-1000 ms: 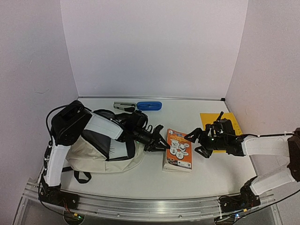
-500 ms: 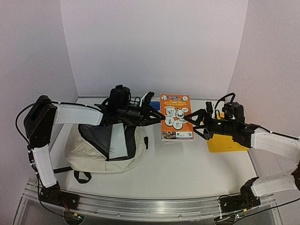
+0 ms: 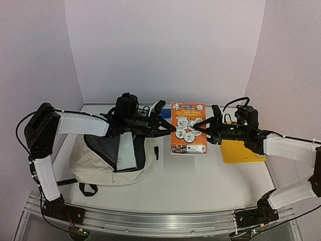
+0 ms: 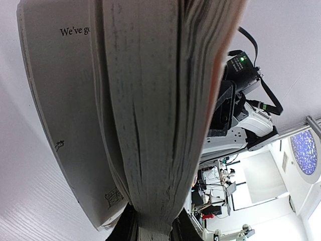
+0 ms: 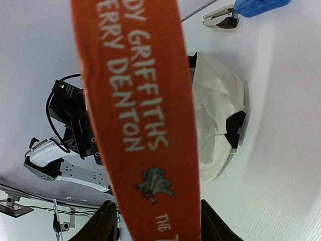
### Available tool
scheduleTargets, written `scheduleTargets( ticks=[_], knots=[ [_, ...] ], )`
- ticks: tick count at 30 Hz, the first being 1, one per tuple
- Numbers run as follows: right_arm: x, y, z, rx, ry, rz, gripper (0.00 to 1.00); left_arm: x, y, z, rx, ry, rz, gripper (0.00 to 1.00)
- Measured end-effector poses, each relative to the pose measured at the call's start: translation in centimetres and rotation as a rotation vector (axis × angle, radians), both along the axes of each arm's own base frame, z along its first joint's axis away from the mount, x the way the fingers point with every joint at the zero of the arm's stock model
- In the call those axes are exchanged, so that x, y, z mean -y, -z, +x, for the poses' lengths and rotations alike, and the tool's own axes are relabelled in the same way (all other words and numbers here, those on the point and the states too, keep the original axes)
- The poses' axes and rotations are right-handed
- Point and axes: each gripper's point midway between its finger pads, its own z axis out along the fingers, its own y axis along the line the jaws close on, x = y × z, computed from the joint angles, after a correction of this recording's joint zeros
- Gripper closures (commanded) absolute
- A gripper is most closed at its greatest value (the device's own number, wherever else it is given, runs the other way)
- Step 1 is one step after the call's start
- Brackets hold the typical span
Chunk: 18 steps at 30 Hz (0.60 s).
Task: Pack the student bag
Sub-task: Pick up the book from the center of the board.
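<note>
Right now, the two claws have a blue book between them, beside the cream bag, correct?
Not blue: the book is orange, as the top view shows. It is indeed between the left claw and right claw, beside the cream bag.

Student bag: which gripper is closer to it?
Left. The left gripper is near the right edge of the student bag; the right gripper is farther, beyond the orange book.

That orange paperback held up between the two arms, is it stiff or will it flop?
Probably bendy: the orange paperback is a thick softcover whose pages fan apart at the edge, so it may splay if held loosely. Its spine looks firm, likely the steadier place to grip.
</note>
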Motion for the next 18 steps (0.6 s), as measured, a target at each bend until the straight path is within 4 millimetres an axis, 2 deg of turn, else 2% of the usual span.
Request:
scheduleTargets(
  ticks=[5,10,14,18],
  knots=[
    [-0.49,-0.81,-0.17,0.000,-0.025,0.069,0.44,0.05,-0.56,-0.40,0.008,0.025,-0.022,1.00],
    [-0.78,-1.13,-0.20,0.004,-0.043,0.093,0.51,0.10,-0.58,-0.50,-0.001,0.035,-0.028,1.00],
    [-0.98,-1.12,-0.20,0.003,-0.050,0.099,0.69,0.15,-0.54,-0.53,-0.006,0.040,-0.030,1.00],
    [-1.13,-1.01,-0.04,0.009,-0.051,0.100,0.92,0.23,-0.70,-0.38,-0.012,0.041,-0.031,1.00]
  ],
)
